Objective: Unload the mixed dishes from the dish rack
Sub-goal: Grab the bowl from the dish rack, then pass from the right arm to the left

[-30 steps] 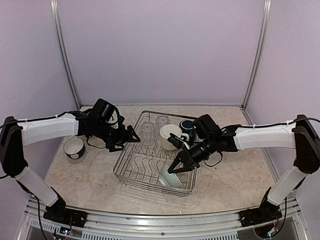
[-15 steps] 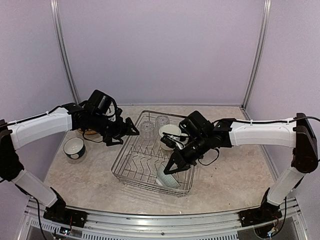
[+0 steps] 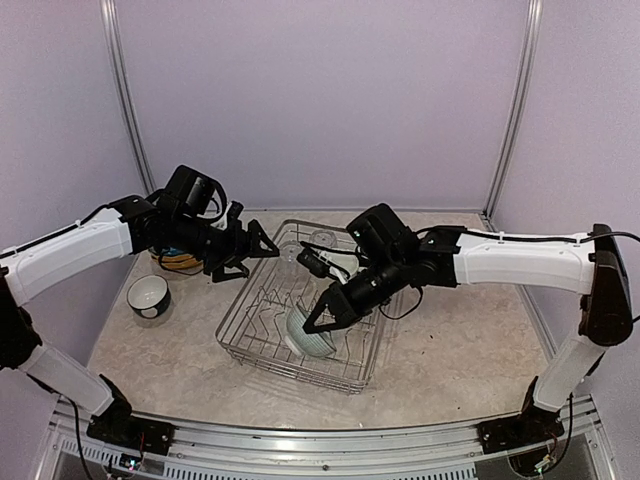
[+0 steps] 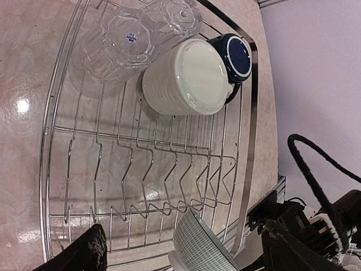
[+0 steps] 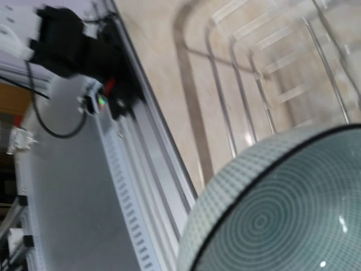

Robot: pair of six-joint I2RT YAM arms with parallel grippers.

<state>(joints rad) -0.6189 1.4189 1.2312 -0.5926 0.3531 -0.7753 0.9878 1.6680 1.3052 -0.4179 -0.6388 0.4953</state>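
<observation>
Right gripper [image 3: 318, 316] clamping the teal-and-white bowl [image 3: 302, 344], bowl tilting at the dish rack's [image 3: 228, 325] near side, left gripper [image 3: 260, 262] hovering fingers apart over its far-left edge, cream mug [image 4: 189, 79] and tumblers [image 4: 127, 36] sitting at far end.

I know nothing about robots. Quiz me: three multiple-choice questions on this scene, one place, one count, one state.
1. Where is the cream mug? A outside the rack; B in the dish rack beside the navy mug; C held in a gripper.
2. How many clear glass tumblers stand in the rack? A one; B two; C four.
3. The left gripper is: A shut on a tumbler; B shut on the cream mug; C open, empty.
Answers: B, wires surround it; B, two side by side; C, fingers spread wide, gripping nothing.
</observation>
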